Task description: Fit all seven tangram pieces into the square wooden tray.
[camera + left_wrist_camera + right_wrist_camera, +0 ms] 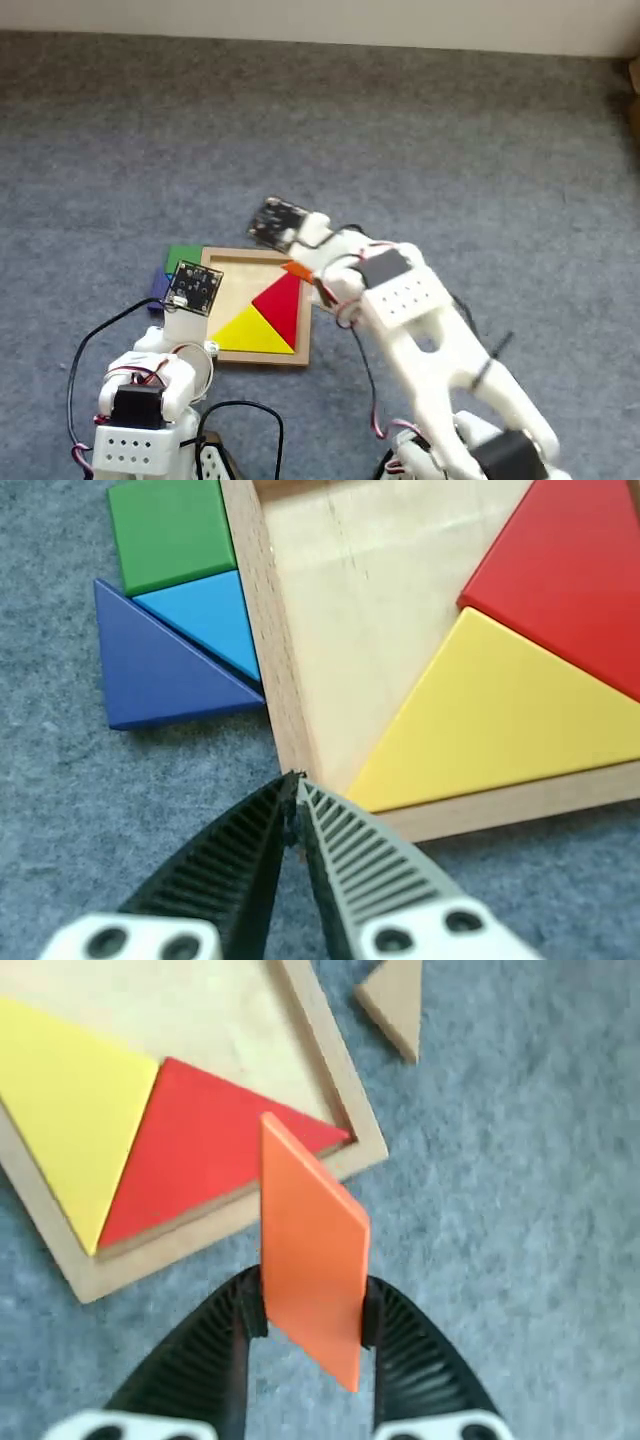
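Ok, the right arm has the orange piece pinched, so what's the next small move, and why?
Probably carry the orange parallelogram piece inward, over the bare half of the square wooden tray. The right gripper is shut on it near the tray's rim, by the red triangle. That piece and the yellow triangle already fill the other half, so the free room lies further in.

The left gripper (293, 790) sits at the tray (270, 660) wall's near corner. Ahead, inside, the nearer triangle (510, 720) touches the farther triangle (570, 580). Beside the wall, outside, lie three pieces (205, 615). The right gripper (310, 1305) holds the parallelogram (310, 1250) over the tray's edge, with a loose triangle (395, 1005) beyond.
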